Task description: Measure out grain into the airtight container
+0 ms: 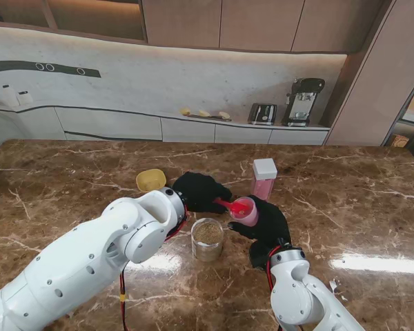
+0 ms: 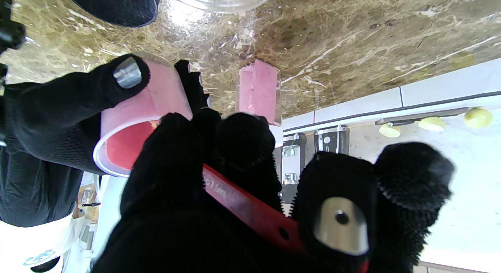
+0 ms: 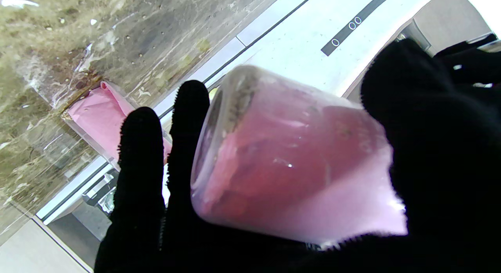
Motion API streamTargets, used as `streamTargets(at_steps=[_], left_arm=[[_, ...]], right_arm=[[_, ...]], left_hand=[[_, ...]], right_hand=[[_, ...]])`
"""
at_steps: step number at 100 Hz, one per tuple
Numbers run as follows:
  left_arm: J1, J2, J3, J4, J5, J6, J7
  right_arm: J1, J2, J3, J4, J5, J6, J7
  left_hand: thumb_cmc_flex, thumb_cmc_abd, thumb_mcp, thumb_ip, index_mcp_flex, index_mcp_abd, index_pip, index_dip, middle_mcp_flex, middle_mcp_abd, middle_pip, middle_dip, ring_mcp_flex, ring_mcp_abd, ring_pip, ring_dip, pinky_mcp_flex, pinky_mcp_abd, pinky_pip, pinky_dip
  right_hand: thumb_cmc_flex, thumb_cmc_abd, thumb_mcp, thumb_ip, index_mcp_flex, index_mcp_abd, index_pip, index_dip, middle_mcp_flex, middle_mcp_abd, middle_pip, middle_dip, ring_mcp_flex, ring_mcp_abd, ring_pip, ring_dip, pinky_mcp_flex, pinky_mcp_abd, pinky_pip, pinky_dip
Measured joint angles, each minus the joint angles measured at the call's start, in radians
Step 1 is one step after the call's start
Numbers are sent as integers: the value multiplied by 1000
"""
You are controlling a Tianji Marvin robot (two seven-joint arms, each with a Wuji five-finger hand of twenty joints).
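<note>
The stand view shows the right robot hand (image 1: 265,224) gripping a tilted pink cup (image 1: 246,210) above the counter (image 1: 345,207), its mouth facing left. The left robot hand (image 1: 200,192) holds a red scoop (image 1: 228,205) at that mouth. A glass jar of grain (image 1: 208,238) stands just nearer, and a white-lidded pink container (image 1: 264,178) stands farther off.
</note>
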Motion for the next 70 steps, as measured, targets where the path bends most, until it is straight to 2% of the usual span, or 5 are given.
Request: streamTargets(at_steps=[8, 26, 46, 60, 70], left_arm=[[6, 0, -9, 2, -1, -1, 0], [18, 0, -16, 5, 0, 23, 11], [28, -8, -14, 30, 5, 38, 105], [29, -15, -15, 37, -96, 70, 102], [32, -18, -23, 38, -106, 69, 93]], right_arm=[[0, 0, 0, 0, 0, 1, 1], [1, 0, -1, 0, 1, 3, 2], [2, 0, -2, 1, 1, 3, 4], [2, 0, -3, 1, 0, 3, 4], [2, 0, -2, 1, 0, 4, 4]], left_hand=[[0, 9, -11, -3, -1, -17, -1, 19, 0, 0, 0, 2, 0, 0, 0, 0, 0, 1, 0, 0], [0, 9, -11, -8, -1, -19, -11, 32, 0, 0, 0, 4, 0, 0, 0, 2, 0, 2, 0, 1], [0, 9, -11, -8, 0, -19, -12, 32, 0, 0, 0, 4, 0, 0, 0, 4, 2, 2, 0, 11], [0, 9, -11, -8, 0, -19, -12, 32, 0, 0, 0, 4, 0, 0, 0, 4, 3, 3, 0, 11], [0, 9, -11, -8, 0, -19, -12, 33, 0, 0, 0, 4, 0, 0, 0, 5, 3, 3, 0, 11]], right_hand=[[0, 0, 0, 0, 0, 0, 0, 0, 0, 0, 0, 0, 0, 0, 0, 0, 0, 0, 0, 0], [0, 0, 0, 0, 0, 0, 0, 0, 0, 0, 0, 0, 0, 0, 0, 0, 0, 0, 0, 0], [0, 0, 0, 0, 0, 0, 0, 0, 0, 0, 0, 0, 0, 0, 0, 0, 0, 0, 0, 0], [0, 0, 0, 0, 0, 0, 0, 0, 0, 0, 0, 0, 0, 0, 0, 0, 0, 0, 0, 0], [0, 0, 0, 0, 0, 0, 0, 0, 0, 0, 0, 0, 0, 0, 0, 0, 0, 0, 0, 0]])
